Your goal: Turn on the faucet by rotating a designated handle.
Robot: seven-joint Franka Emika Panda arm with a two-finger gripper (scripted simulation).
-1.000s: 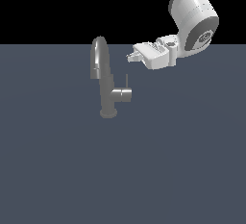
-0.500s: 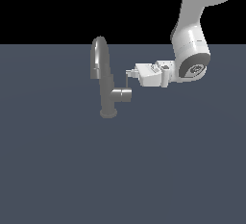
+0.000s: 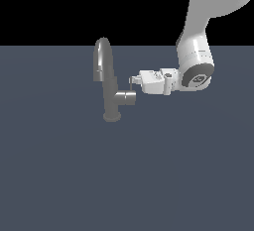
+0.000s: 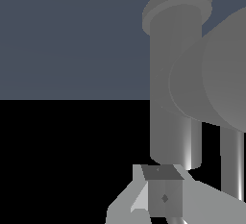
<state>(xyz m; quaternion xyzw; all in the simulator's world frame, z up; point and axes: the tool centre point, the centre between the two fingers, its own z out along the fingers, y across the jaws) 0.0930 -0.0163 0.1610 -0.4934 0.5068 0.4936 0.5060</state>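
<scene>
Faucet point(image 3: 106, 84) position in your exterior view: upright on the dark grey floor point(image 3: 124, 175), its thin handle point(image 3: 131, 83) rising from the side cylinder point(image 3: 126, 97), with the gripper point(image 3: 134, 81) at that rod from the exterior view's right. In your wrist view, the faucet point(image 4: 175, 79) fills the right part of the frame beyond a fingertip point(image 4: 162, 194); you cannot tell whether the claw is apart or together.

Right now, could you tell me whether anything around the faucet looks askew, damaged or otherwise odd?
Nothing stands out. The faucet stands upright on its round base, and its thin handle sticks up from the short side cylinder. The gripper is level with the handle, right at it. Whether its fingers have closed on it cannot be told.
</scene>
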